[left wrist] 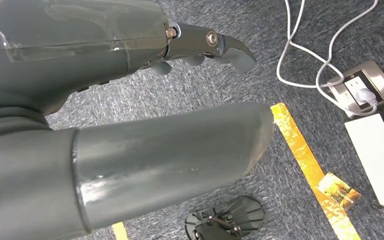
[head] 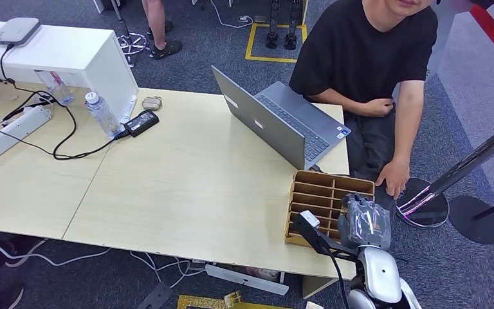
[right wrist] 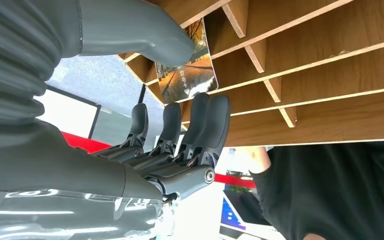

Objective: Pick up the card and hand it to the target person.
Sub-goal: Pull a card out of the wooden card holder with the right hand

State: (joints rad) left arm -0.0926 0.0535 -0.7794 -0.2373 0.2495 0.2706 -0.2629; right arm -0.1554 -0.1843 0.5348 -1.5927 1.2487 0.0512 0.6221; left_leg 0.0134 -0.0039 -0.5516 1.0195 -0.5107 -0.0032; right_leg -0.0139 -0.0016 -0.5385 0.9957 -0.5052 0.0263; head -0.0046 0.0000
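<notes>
Right, R hand (right wrist: 180,125) is at the brown wooden slotted organizer box (head: 321,199) on the table's near-right corner, thumb and fingers (right wrist: 207,122) open around a glossy card w/ autumn street photo (right wrist: 187,75) standing in a compartment. L hand (left wrist: 130,100) hangs over carpet, fingers spread, holding nothing. Person in black T-shirt (head: 366,51) sits just beyond the box.

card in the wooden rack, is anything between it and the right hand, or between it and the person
Nothing visible separates them: in the right wrist view the right hand has its thumb and fingers on either side of the card, at a slot of the wooden rack. Only the rack's far edge lies between it and the seated person.
</notes>
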